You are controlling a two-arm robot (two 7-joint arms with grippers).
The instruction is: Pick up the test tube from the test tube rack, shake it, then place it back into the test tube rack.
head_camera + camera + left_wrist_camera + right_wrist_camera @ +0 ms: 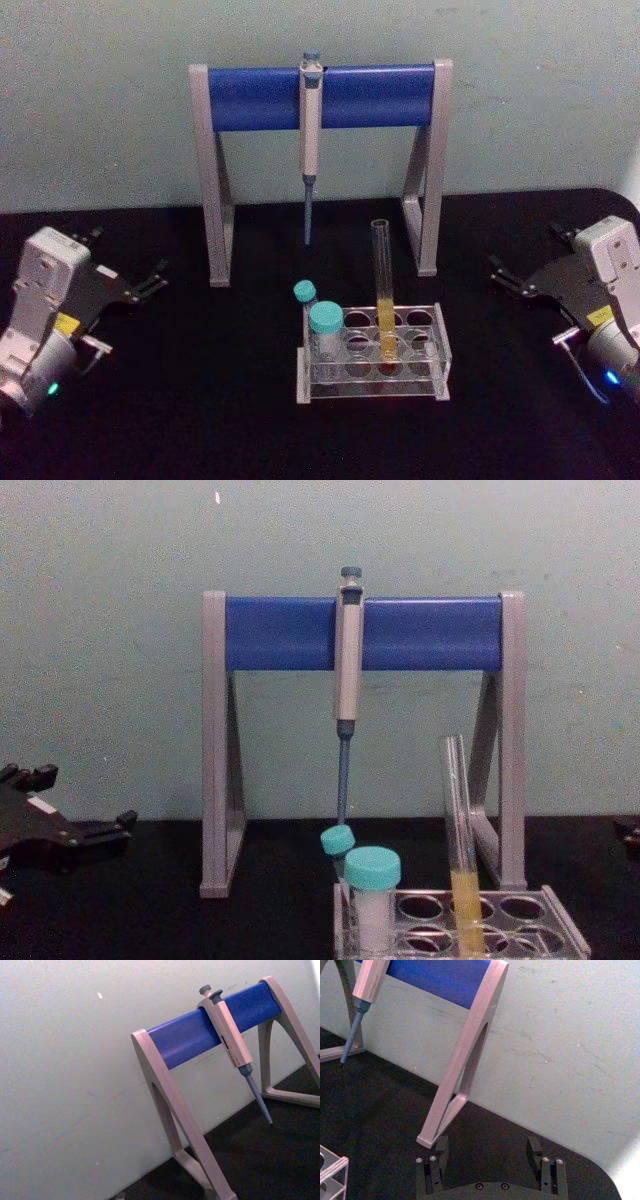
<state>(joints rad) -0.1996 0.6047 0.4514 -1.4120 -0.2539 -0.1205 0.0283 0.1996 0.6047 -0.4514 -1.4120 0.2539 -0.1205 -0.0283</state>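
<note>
Head view, test tube (383, 285) in rack (372, 392), left tool (127, 255), right tool (527, 252) aside

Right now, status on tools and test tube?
Left tool, right tool open, parked wide. Test tube standing in test tube rack. Capped vials at rack's left.

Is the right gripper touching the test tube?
Apart. Head view shows the right gripper far right, black table visible between it and the test tube.
</note>
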